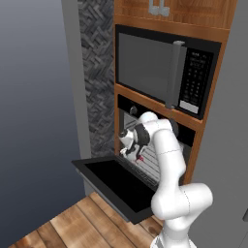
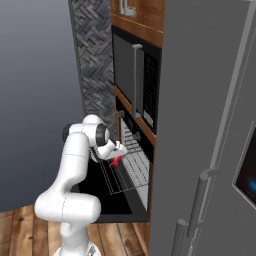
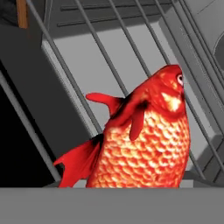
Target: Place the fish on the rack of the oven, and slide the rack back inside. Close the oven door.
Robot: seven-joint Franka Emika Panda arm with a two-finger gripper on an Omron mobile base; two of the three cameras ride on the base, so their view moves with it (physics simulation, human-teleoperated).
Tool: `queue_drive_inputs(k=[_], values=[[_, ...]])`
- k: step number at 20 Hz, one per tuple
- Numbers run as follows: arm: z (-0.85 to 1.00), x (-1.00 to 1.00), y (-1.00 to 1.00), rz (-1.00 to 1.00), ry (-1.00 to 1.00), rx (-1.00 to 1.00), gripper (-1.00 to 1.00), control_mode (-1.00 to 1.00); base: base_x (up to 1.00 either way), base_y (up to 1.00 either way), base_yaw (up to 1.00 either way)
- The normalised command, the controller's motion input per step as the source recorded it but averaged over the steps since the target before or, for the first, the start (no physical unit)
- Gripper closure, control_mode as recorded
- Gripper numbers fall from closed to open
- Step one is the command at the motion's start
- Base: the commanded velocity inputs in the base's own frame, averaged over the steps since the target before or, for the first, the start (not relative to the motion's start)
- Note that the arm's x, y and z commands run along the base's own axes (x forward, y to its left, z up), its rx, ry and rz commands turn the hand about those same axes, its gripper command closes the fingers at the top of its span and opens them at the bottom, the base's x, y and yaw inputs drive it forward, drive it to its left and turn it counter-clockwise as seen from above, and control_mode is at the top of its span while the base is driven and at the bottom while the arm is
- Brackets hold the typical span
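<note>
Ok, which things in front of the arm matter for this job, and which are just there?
Job:
- fish, held in the shut claw
- rack, pulled out
- oven
- oven door, hanging open

Just there:
- microwave above the oven
- fridge at the right

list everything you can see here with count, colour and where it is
fish: one, orange-red, in the claw just above the rack
rack: one, silvery wire, pulled out of the oven over the door
oven: one, black, in the wood frame below the microwave
oven door: one, black, folded down open
microwave: one, black, vertical handle and keypad, above the oven
fridge: one, grey, right of the oven column
tiled wall strip: one, dark grey, left of the oven
floor: wood planks, below the door
arm: one, white with dark joints, reaching into the oven
claw: one, shut on the fish
</note>
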Motion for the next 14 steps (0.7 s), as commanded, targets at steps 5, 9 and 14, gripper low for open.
queue_drive_inputs(k=[5, 9, 14], values=[[-0.11, 0.05, -0.01, 0.00, -0.09, 0.01, -1.00, -1.00, 0.00, 0.00, 0.00], [0.67, -0.04, 0.00, -0.05, -0.05, 0.11, -1.00, -1.00, 0.00, 0.00, 0.00], [0.20, 0.00, 0.00, -0.04, -0.12, 0.15, -1.00, -1.00, 0.00, 0.00, 0.00]])
